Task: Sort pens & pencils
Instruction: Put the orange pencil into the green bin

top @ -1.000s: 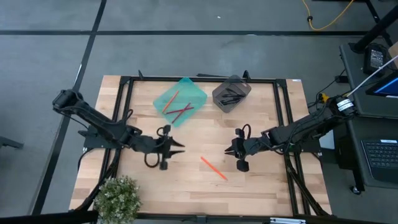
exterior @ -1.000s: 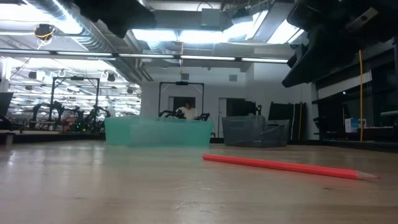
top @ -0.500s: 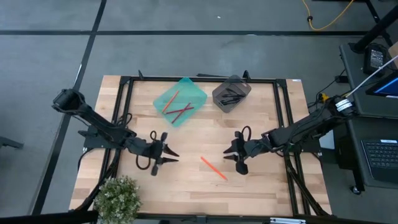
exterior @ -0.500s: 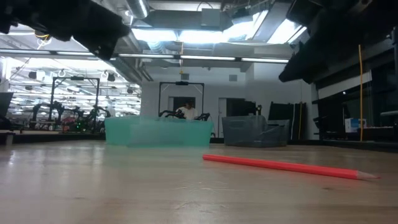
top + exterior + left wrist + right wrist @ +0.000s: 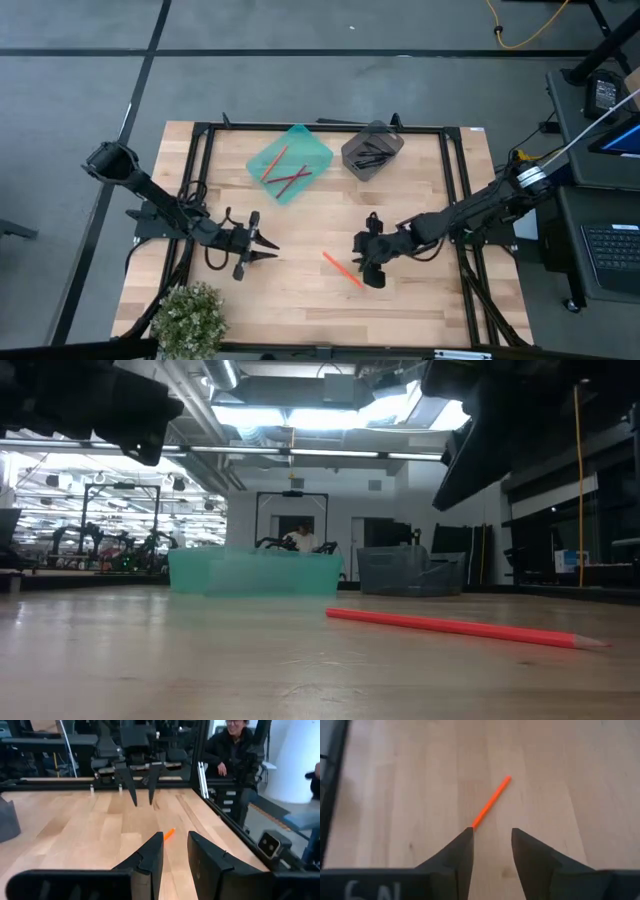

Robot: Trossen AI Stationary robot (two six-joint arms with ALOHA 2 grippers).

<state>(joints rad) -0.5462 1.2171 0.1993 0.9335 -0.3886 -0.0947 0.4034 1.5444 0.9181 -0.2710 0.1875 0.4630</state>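
One orange pencil (image 5: 343,269) lies flat on the wooden table (image 5: 300,300), right of the middle; it also shows as a pencil (image 5: 490,802) in the right wrist view and a pencil (image 5: 460,628) in the low view. My right gripper (image 5: 362,263) hangs open well above the pencil's right end, slanting down, fingers (image 5: 464,846) apart with nothing between them. My left gripper (image 5: 264,252) is open and level, left of the pencil, pointing at it (image 5: 169,834). Red and orange pencils lie in the teal bin (image 5: 290,162). Black pens lie in the dark grey bin (image 5: 372,150).
Both bins stand side by side at the table's far edge. A potted plant (image 5: 190,318) sits at the near left corner. A black frame (image 5: 200,160) rims the table. Bare wood lies between the two grippers. A person (image 5: 235,745) sits beyond the table.
My right gripper has moved toward the table's left and near edges, ending over the orange pencil's right end. My left gripper has sunk and drawn back toward the table's left and near edges, tipping level. The pencil has stayed where it was.
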